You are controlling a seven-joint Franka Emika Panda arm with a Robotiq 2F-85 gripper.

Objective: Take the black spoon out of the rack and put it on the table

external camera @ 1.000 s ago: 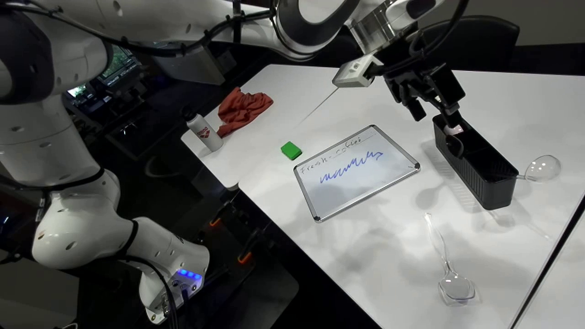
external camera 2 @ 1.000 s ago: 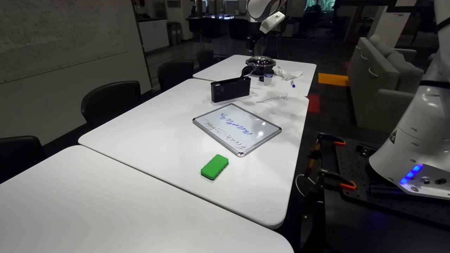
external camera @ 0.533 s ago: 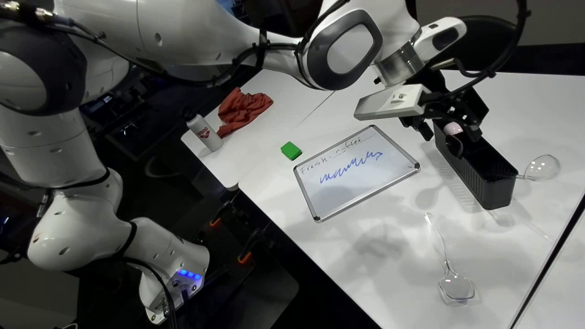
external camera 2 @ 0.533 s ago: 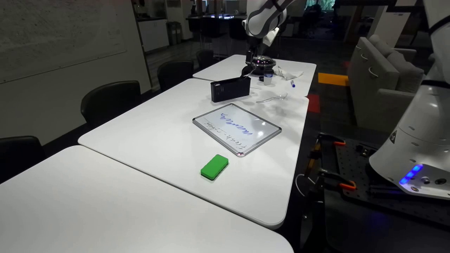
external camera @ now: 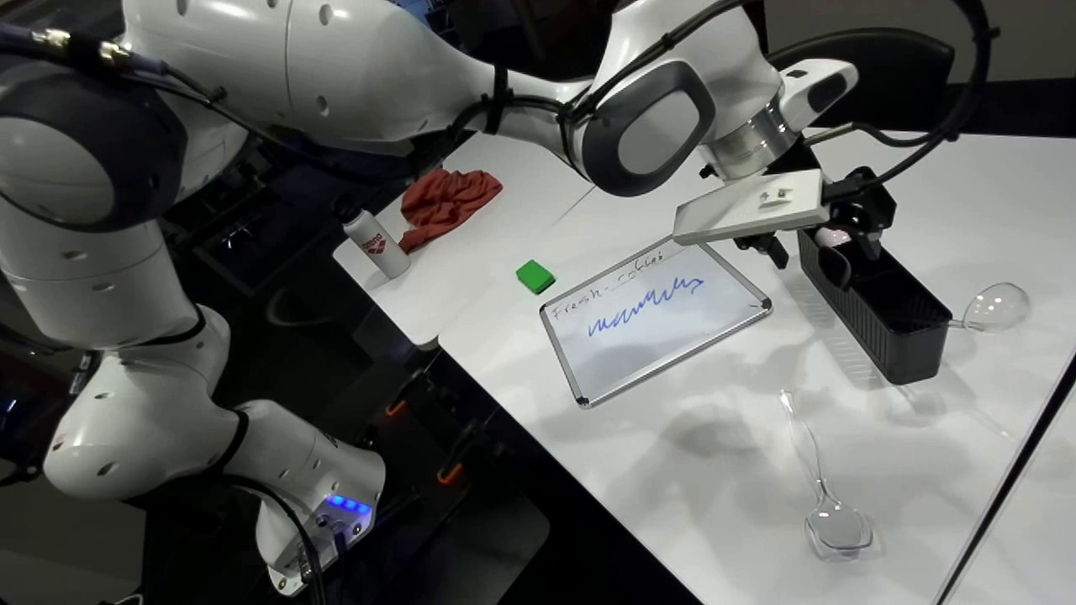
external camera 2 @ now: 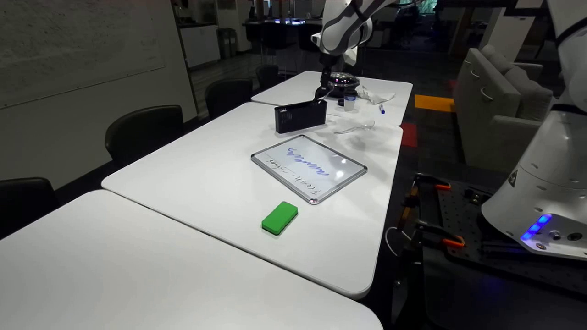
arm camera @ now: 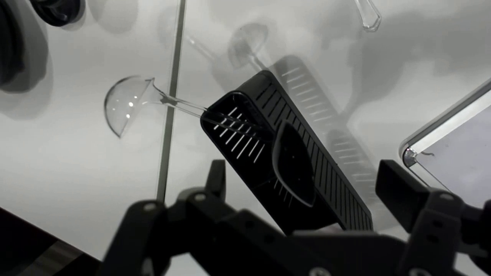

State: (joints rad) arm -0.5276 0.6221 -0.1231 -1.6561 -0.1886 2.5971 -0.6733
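Observation:
The black spoon stands bowl-up in the rack. Its dark bowl (arm camera: 295,165) shows in the wrist view, and the bowl (external camera: 835,269) juts above the rack in an exterior view. Its handle is hidden. The rack, a long black slotted box (external camera: 916,357), stands on the white table (external camera: 925,504) and shows in the wrist view (arm camera: 337,184). My gripper (arm camera: 309,184) is open and empty above the rack. In the wrist view one finger (arm camera: 217,178) lies on each side of the spoon's bowl, apart from it. The gripper (external camera 2: 324,85) also shows at the rack's far end.
A clear ladle (arm camera: 126,105) leans out of the rack's end. A pinkish-white item (external camera: 833,238) sits in the rack. A clear spoon (external camera: 839,529), a whiteboard (external camera: 656,319) and a green eraser (external camera 2: 279,217) lie on the table. A bottle (external camera: 378,244) and red cloth (external camera: 450,206) are farther off.
The arm and open gripper have moved down and toward the rack, closing in over the spoon. The spoon and rack have not visibly moved.

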